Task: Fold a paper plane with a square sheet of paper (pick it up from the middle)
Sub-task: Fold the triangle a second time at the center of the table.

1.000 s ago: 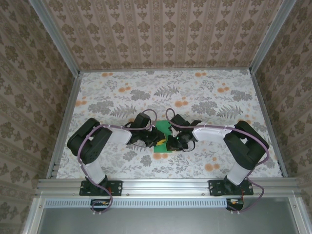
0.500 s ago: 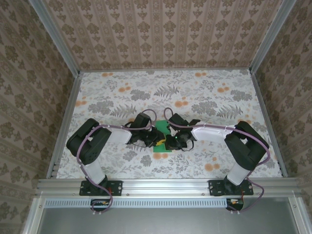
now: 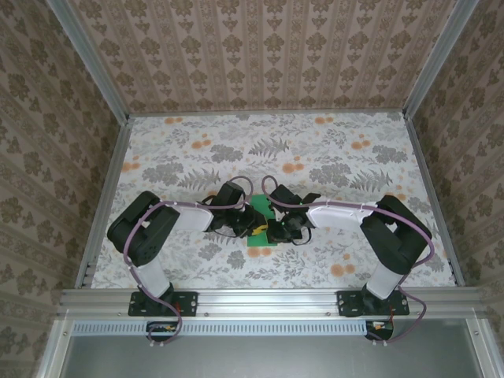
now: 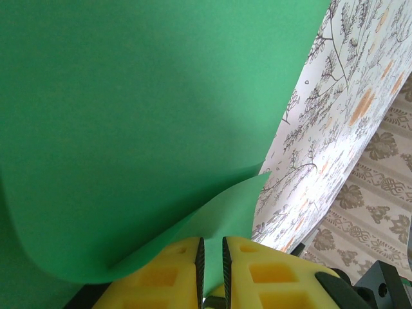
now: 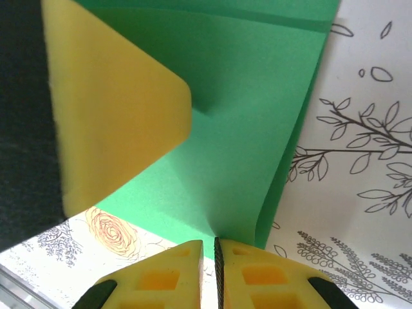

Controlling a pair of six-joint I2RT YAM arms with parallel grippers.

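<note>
The square sheet of paper (image 3: 258,241) is bright green and lies partly folded at the table's middle, between the two grippers. In the left wrist view a raised flap of the paper (image 4: 129,129) curls down and runs into the narrow gap of my left gripper (image 4: 211,257), which is slightly open. My right gripper (image 5: 209,257) is slightly open at the near edge of the paper (image 5: 244,129), where a folded layer shows along the right side. In the top view the left gripper (image 3: 252,228) and the right gripper (image 3: 273,231) almost touch over the sheet. A yellow finger (image 5: 109,109) of the left gripper hangs close over the paper.
The table (image 3: 354,157) carries a floral cloth with grey fern and orange flower prints. Patterned walls (image 3: 268,55) and metal rails close it in on three sides. Both arms fold inward from their bases at the near edge.
The right arm has edged slightly to the left, bringing its gripper closer to the left one. The left arm and the paper look unchanged.
</note>
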